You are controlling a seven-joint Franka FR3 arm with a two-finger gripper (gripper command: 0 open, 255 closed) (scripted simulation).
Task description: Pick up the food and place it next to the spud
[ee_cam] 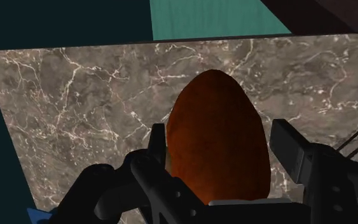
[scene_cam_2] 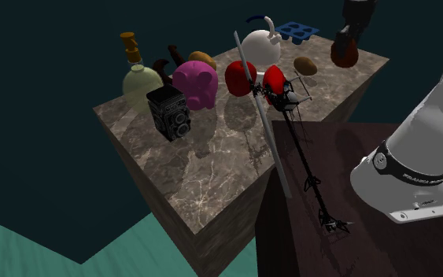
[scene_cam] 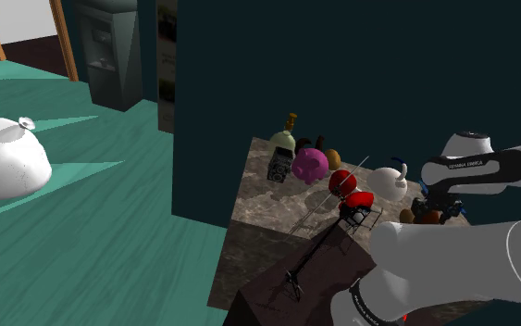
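Pincer point(ee_cam: 220, 132) is gripping the food point(ee_cam: 217, 146), a smooth reddish-brown egg shape, in the wrist view, clear above the veined tabletop point(ee_cam: 75, 95). Rounded flanks are giving the black fingers point(ee_cam: 158, 143) little purchase, so slipping is looking possible.

Second exterior view: the food point(scene_cam_2: 344, 55) is hanging over the corner at that view's far right, near the spud point(scene_cam_2: 306, 65). A low approach is risking nudging the spud away.

Shoulder view: the food is showing just to that view's right of the spud.

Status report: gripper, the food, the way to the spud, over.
Gripper shut on brown egg-shaped food. Spud near it on marble table. Nothing between them, as far as seen.
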